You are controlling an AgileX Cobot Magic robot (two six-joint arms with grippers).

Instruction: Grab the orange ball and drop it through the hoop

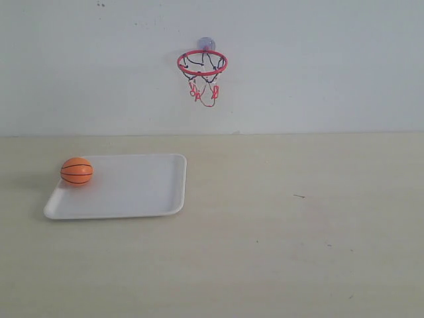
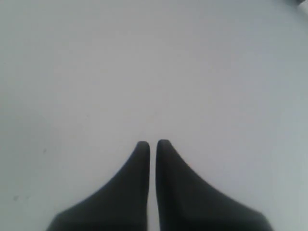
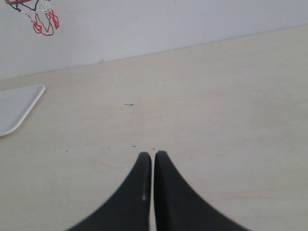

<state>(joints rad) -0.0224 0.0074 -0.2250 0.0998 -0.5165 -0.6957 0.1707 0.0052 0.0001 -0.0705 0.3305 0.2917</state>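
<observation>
The orange ball (image 1: 77, 171) rests on the far left corner of a white tray (image 1: 132, 192) on the table. The hoop (image 1: 202, 63) hangs on the back wall by its bluish suction cup, net dangling below the red rim; part of its net (image 3: 43, 21) shows in the right wrist view. Neither arm appears in the exterior view. My left gripper (image 2: 153, 143) is shut with nothing in it, facing a plain pale surface. My right gripper (image 3: 152, 155) is shut and empty above the bare tabletop, far from the ball.
A corner of the white tray (image 3: 17, 108) shows in the right wrist view. The pale wooden table (image 1: 298, 232) runs back to the white wall (image 1: 331, 66), with a few small dark specks on it.
</observation>
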